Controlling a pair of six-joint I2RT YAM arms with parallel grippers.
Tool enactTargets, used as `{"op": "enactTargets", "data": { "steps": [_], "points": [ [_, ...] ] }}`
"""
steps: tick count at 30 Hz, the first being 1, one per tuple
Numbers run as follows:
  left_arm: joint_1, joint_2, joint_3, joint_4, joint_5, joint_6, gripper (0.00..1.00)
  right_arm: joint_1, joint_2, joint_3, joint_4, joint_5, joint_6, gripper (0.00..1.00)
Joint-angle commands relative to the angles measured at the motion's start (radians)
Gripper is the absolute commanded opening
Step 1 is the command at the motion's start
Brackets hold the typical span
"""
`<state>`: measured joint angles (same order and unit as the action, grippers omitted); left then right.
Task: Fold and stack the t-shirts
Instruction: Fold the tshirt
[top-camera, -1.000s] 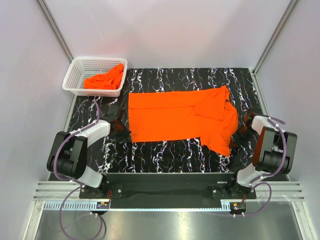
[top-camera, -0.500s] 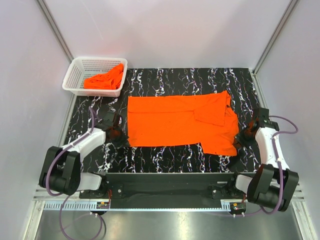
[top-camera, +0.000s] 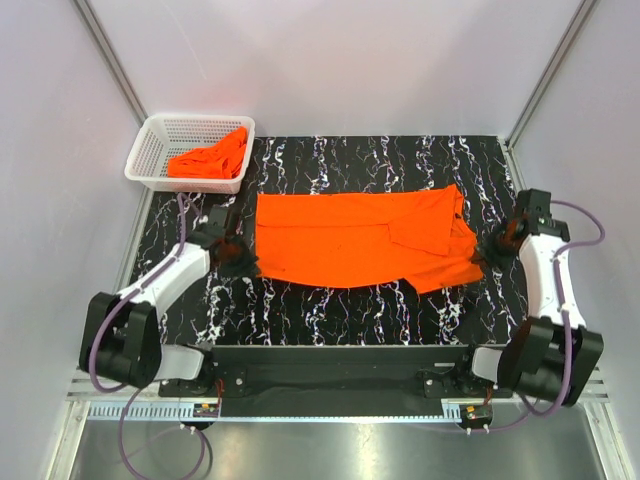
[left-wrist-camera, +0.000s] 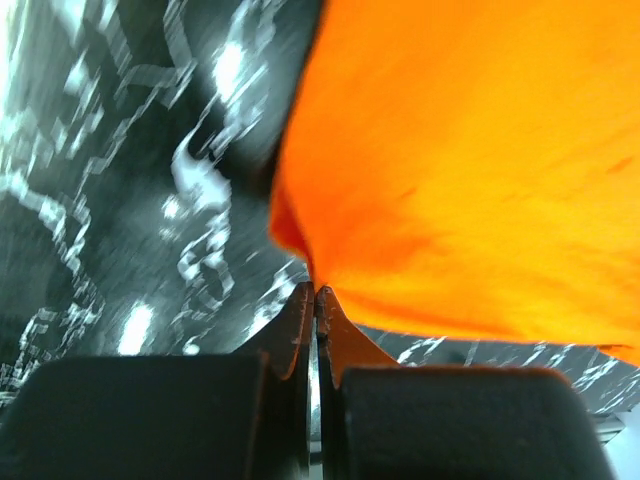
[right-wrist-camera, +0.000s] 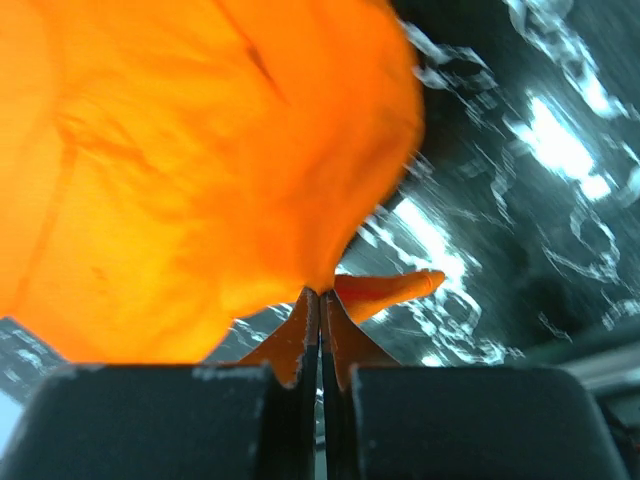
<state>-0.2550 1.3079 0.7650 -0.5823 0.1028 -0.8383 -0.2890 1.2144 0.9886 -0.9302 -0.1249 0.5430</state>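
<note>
1. The left claw (top-camera: 238, 258) is pinching shut on the near-left corner of the bright orange short-sleeved cloth t-shirt (top-camera: 360, 240). In the wrist view its black fingertips (left-wrist-camera: 300, 320) are meeting, with the fabric edge squeezed between them.
2. The right claw (top-camera: 490, 250) is clamping shut on the same garment's near-right corner, and a small tongue of orange cloth is sticking out beside its tips.
3. Between the two claws the garment is stretching lengthwise, its long axis running straight from one claw to the other. Its straight hem is facing the left claw. The sleeved end, with one sleeve lying folded over the body, is pointing toward the right claw.
4. Outward from both claws, the cloth is spreading toward the far side over the black, white-veined marble-pattern table (top-camera: 330, 310).
5. Well beyond the left claw, at the far-left corner, a white plastic mesh basket (top-camera: 145, 150) is sitting with a second orange t-shirt (top-camera: 210, 160) lying crumpled inside.
</note>
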Motion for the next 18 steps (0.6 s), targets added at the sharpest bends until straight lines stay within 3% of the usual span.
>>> {"op": "enactTargets", "data": {
  "steps": [1, 7, 18],
  "points": [
    [0.002, 0.068, 0.111, 0.012, -0.028, 0.062, 0.00, 0.004, 0.080, 0.117, 0.091, -0.071, -0.043, 0.00],
    [0.014, 0.217, 0.285, -0.001, -0.045, 0.073, 0.00, 0.004, 0.328, 0.290, 0.123, -0.153, -0.060, 0.00],
    [0.074, 0.407, 0.457, -0.016, -0.040, 0.064, 0.00, 0.042, 0.586, 0.539, 0.123, -0.237, -0.040, 0.00]
  ]
}}
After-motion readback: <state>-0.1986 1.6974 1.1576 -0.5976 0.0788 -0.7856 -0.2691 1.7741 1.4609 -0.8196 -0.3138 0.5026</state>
